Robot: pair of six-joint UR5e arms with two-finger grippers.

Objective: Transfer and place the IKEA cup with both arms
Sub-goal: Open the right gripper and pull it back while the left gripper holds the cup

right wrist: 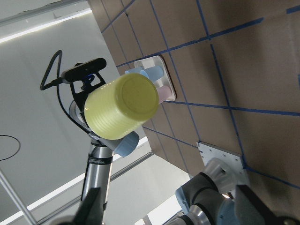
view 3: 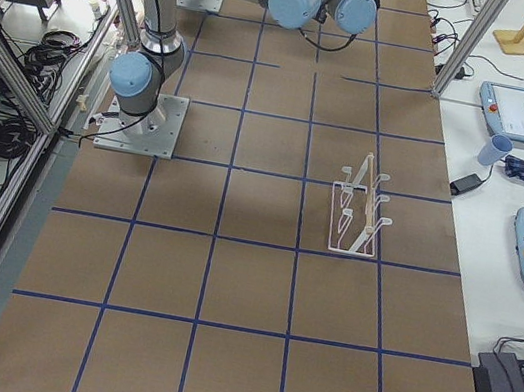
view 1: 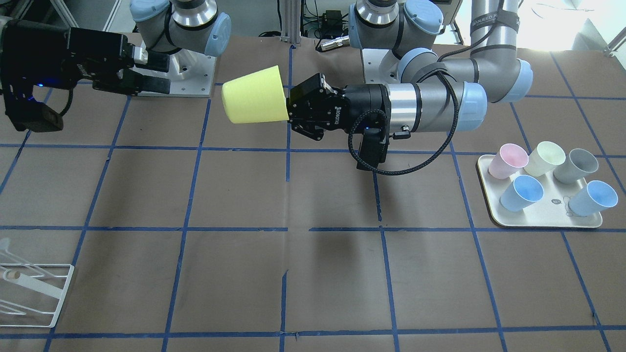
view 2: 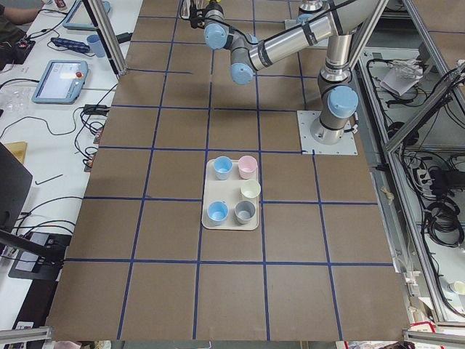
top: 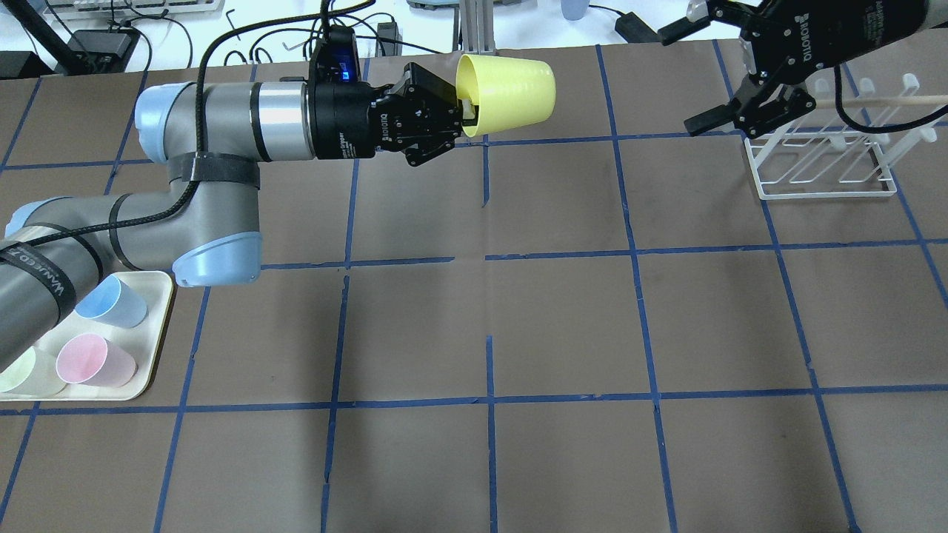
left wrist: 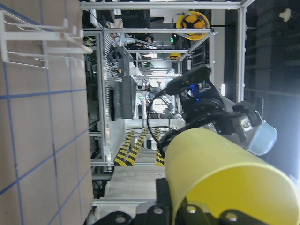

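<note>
The yellow IKEA cup (view 1: 254, 96) is held on its side in the air above the table, base pointing toward my right arm. My left gripper (view 1: 289, 110) is shut on the cup's rim; the same grip shows in the overhead view (top: 468, 112), with the cup (top: 511, 92) beyond it. The cup fills the lower right of the left wrist view (left wrist: 229, 183) and shows base-on in the right wrist view (right wrist: 123, 106). My right gripper (view 1: 159, 73) is open and empty, well apart from the cup; it also shows in the overhead view (top: 692, 78).
A cream tray (view 1: 491, 215) holds pink (view 1: 508, 161), cream-white (view 1: 544, 158), grey (view 1: 576, 166) and two light blue cups (view 1: 522, 192). A white wire rack (top: 822, 159) stands on the table near my right gripper. Blue tape lines grid the brown table.
</note>
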